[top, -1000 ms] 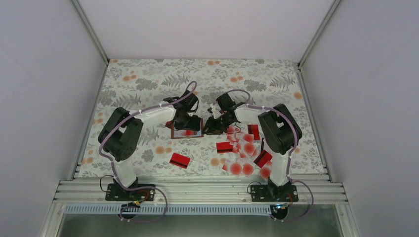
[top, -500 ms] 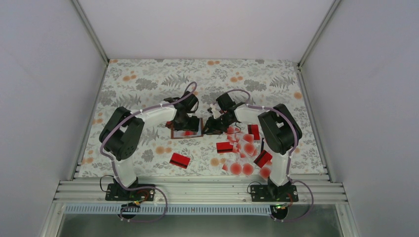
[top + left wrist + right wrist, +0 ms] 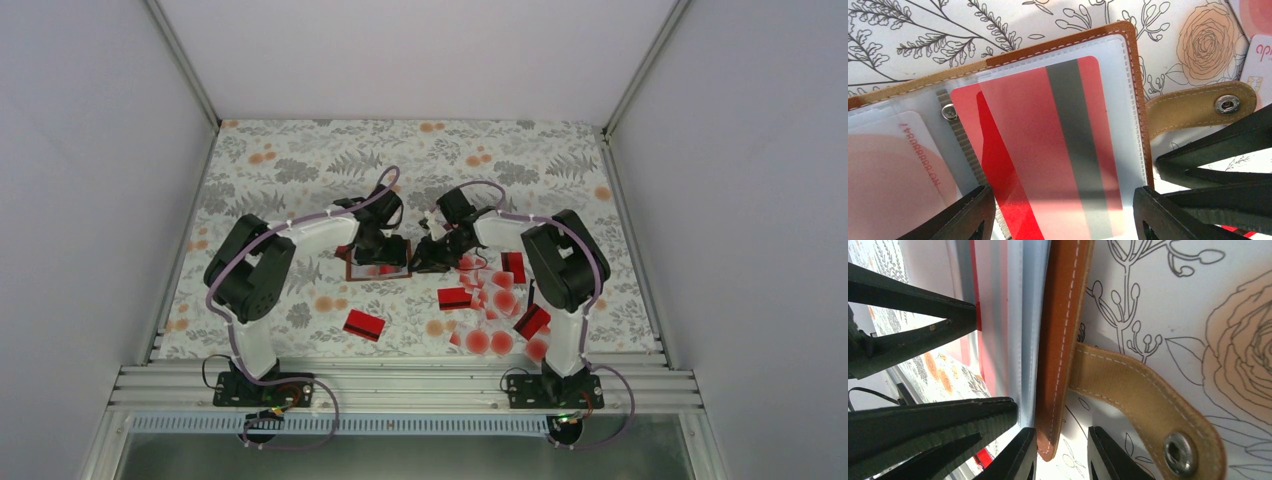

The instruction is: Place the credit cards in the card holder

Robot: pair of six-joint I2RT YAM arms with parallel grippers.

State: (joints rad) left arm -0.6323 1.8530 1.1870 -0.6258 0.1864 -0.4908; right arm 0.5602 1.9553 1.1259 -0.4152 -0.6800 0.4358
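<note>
While right hand (image 3: 1060,452) is part open at card holder (image 3: 1062,335), I cannot tell if left hand (image 3: 1063,202) grips

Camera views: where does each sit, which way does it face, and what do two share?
Top external: above and behind the bases, looking down at the table; left arm and right arm show.
Left wrist: on the left gripper, facing down onto the open card holder; own fingertips show.
Right wrist: on the right gripper, close on the holder's brown edge and strap; own fingertips show.
Shared: both wrist views show the strap's snap.
</note>
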